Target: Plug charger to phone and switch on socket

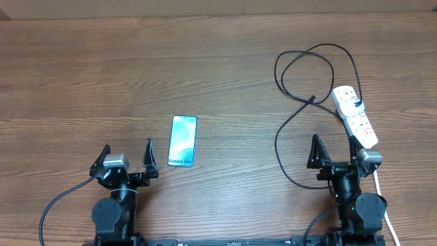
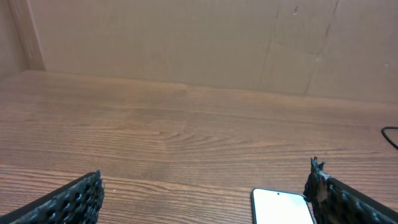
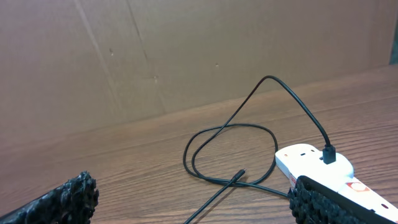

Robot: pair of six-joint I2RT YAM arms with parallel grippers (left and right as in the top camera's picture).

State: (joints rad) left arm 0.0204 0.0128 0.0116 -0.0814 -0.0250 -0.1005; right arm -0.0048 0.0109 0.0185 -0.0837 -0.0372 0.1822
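Observation:
The phone (image 1: 182, 141) lies face up on the wooden table, its light blue screen lit, just right of my left gripper (image 1: 127, 154). That gripper is open and empty; in the left wrist view (image 2: 205, 202) the phone's top end (image 2: 280, 208) lies by the right finger. The white socket strip (image 1: 356, 117) lies at the right, with the charger's head (image 1: 351, 102) plugged in. The black charger cable (image 1: 280, 147) loops left of it, and its connector tip (image 1: 313, 99) lies loose on the table. My right gripper (image 1: 334, 147) is open and empty beside the strip. The right wrist view (image 3: 193, 199) shows the tip (image 3: 239, 175) and the strip (image 3: 305, 158).
The strip's white cord (image 1: 379, 186) runs down past the right arm's base. A brown cardboard wall (image 2: 186, 37) stands at the far edge of the table. A stretch of bare wooden table (image 1: 232, 137) lies between the phone and the cable.

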